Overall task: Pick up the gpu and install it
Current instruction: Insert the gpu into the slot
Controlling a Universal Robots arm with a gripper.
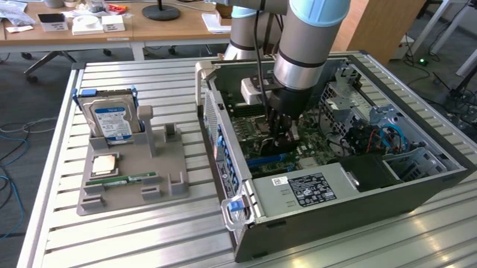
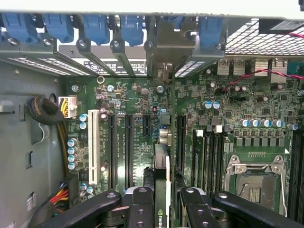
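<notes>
Clamped narrow on the gpu (image 2: 162,166): two black fingers (image 2: 141,209) of the one gripper (image 2: 166,205), holding the card upright and edge-on over the green motherboard (image 2: 142,102). Cannot tell whether seated in a slot.

Counted past the fingertips: one white slot (image 2: 93,147), two long dark slots (image 2: 112,152) just beside it, and one more long dark slot (image 2: 180,142) on the card's other side. Then one open processor socket (image 2: 254,183). Little room at either face of the card. Bounded farther on by the rear wall with its row of blue latches (image 2: 95,26).

From outside: gripper (image 1: 282,137) low inside the one open computer case (image 1: 320,223), hemmed by its walls, with cables (image 1: 387,137) toward the exterior view's right.

On the slatted table (image 1: 149,245), toward the exterior view's left: one grey holder (image 1: 130,195). Carrying one upright hard drive (image 1: 111,120), one processor chip (image 1: 103,163) and one green memory stick (image 1: 123,180) lying flat. Bare strip of table between holder and case.

Farthest back: wooden desks (image 1: 75,33).
</notes>
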